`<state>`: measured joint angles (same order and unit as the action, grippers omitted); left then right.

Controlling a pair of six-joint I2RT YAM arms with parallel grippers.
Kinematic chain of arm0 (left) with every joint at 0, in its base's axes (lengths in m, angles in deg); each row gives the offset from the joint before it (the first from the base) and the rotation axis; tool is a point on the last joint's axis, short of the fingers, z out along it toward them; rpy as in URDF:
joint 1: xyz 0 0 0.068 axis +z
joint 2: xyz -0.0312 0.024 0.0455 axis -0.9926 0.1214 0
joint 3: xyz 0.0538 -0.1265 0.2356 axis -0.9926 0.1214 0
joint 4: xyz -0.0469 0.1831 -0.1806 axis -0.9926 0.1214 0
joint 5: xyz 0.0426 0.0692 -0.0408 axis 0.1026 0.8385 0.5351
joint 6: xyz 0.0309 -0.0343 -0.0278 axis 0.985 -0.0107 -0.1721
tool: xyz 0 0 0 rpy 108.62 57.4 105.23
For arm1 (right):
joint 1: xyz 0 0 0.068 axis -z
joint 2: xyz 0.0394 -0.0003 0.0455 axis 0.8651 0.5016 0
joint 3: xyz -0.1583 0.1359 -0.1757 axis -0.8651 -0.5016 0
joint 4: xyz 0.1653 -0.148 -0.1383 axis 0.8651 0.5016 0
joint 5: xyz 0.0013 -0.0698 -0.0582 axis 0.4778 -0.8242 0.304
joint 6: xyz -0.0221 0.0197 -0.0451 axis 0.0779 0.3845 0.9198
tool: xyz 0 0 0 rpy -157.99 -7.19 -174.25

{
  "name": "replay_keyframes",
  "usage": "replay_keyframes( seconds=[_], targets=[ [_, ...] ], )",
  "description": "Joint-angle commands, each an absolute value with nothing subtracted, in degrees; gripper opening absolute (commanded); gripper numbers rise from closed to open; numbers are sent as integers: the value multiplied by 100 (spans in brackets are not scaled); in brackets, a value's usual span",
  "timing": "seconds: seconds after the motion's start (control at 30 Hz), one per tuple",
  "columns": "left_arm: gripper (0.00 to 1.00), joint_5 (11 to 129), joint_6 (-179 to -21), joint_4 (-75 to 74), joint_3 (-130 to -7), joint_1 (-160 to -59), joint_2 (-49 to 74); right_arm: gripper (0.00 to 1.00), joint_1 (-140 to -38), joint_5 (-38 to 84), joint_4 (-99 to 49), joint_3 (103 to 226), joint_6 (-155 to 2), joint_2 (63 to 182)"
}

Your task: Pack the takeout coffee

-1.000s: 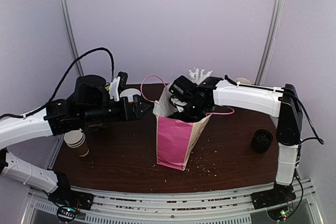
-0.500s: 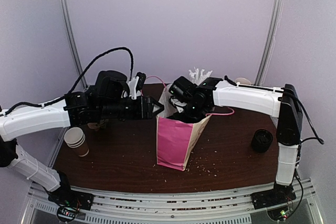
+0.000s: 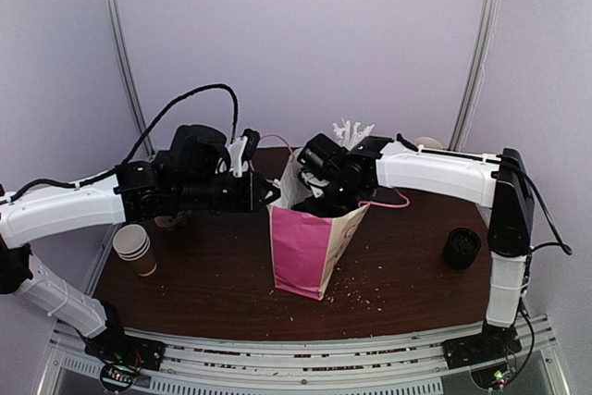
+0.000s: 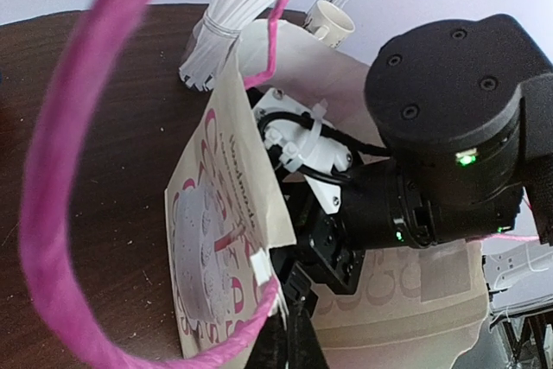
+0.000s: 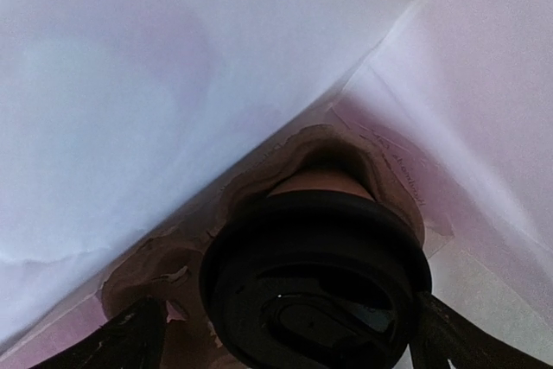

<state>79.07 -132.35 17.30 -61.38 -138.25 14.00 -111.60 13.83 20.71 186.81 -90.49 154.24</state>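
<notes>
Setting coffee cup (image 5: 315, 291) down inside bag (image 3: 305, 247), between right gripper (image 5: 289, 339) jaws spread wide; left gripper (image 4: 285, 334) clamped on bag rim. Next, likely: lift right gripper straight out of bag.

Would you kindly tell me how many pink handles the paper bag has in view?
2. One handle arches above the paper bag's left rim, near the left gripper; the other handle droops over its right side. I see no sign of more.
</notes>
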Motion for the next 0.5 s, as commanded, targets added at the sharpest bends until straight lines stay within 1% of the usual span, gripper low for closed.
replay_keyframes(
  seconds=[0.0, 0.47],
  targets=[
    [0, 8053, -13096, 1834, -6266, -13796, 1516, 100, -11188, 1347, 2039, 18753, -9159, 15033],
    [0, 8128, -13069, 1992, -6301, -13796, 1670, 100, -11192, 1290, 2165, 19061, -9226, 14628]
  ],
)
